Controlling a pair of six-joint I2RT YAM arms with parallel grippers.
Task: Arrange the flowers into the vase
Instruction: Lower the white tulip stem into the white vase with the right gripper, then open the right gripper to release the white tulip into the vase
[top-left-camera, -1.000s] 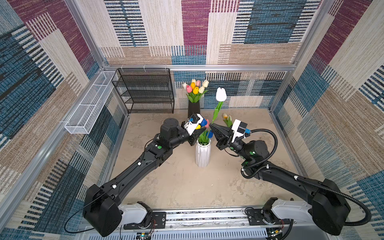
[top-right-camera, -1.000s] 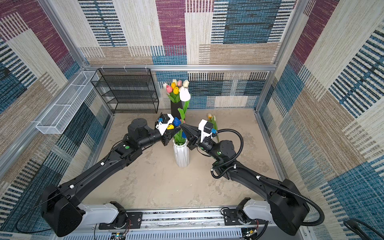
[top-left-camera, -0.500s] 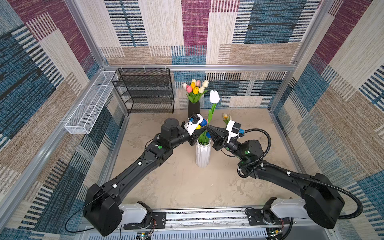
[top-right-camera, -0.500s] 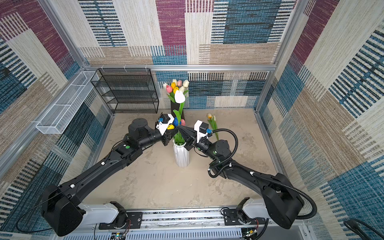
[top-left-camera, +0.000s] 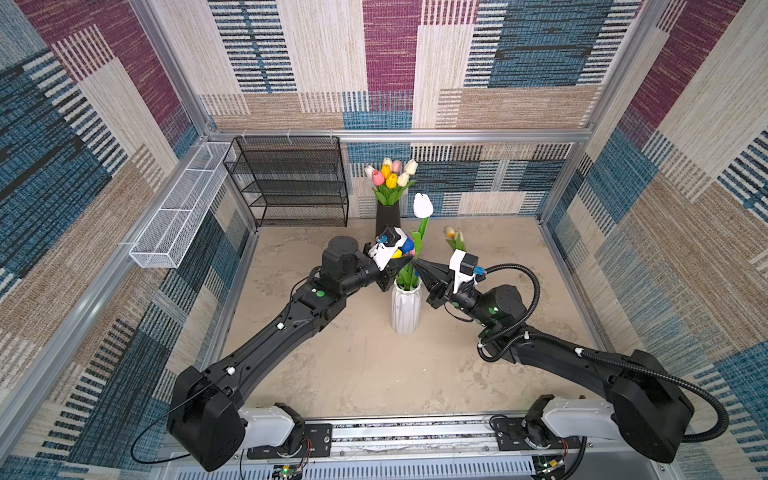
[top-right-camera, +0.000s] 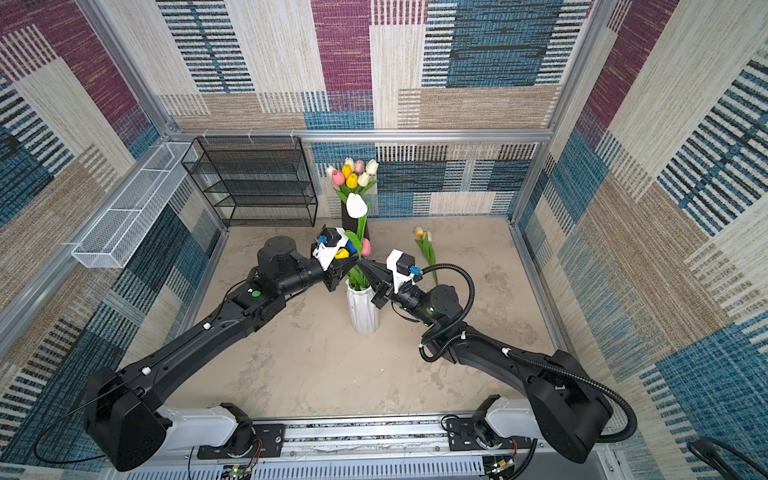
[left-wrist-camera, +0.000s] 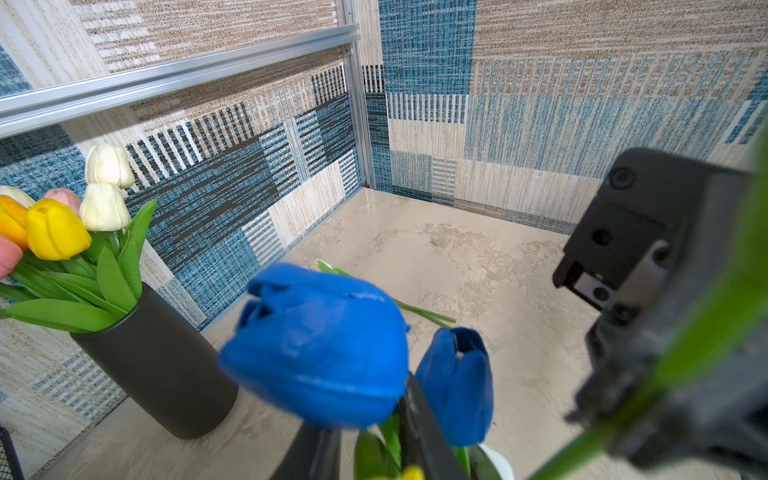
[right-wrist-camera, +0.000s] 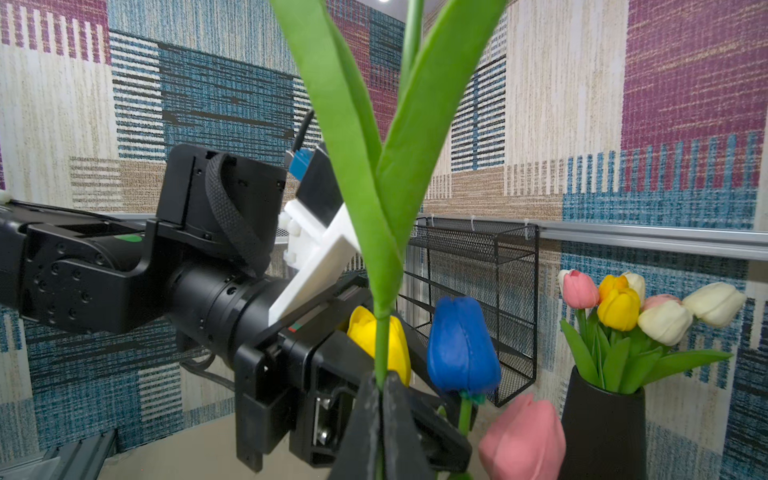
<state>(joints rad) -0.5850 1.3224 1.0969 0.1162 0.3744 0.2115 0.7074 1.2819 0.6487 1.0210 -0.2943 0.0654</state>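
The right gripper (right-wrist-camera: 380, 384) is clenched on the stem of the white tulip (top-left-camera: 423, 205), just above the white vase (top-left-camera: 406, 307). Opposite and nearly touching, the left gripper (top-left-camera: 402, 266) straddles stems below the blue tulips (left-wrist-camera: 320, 345) standing in that vase; I cannot tell whether it pinches them. A yellow tulip (right-wrist-camera: 361, 328) and a pink tulip (right-wrist-camera: 523, 440) crowd the right fingers, with the black vase (right-wrist-camera: 602, 428) beyond.

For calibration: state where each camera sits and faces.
Top views: overhead at the front, looking down; both arms show, left hand and right hand meeting above the white vase.
Left wrist: on that arm, facing the far corner past blue tulips; own fingers, right hand show.
Right wrist: on that arm, facing the left arm and rack; own fingers pinch the white tulip's stem.
Shared by both wrists: the black vase.
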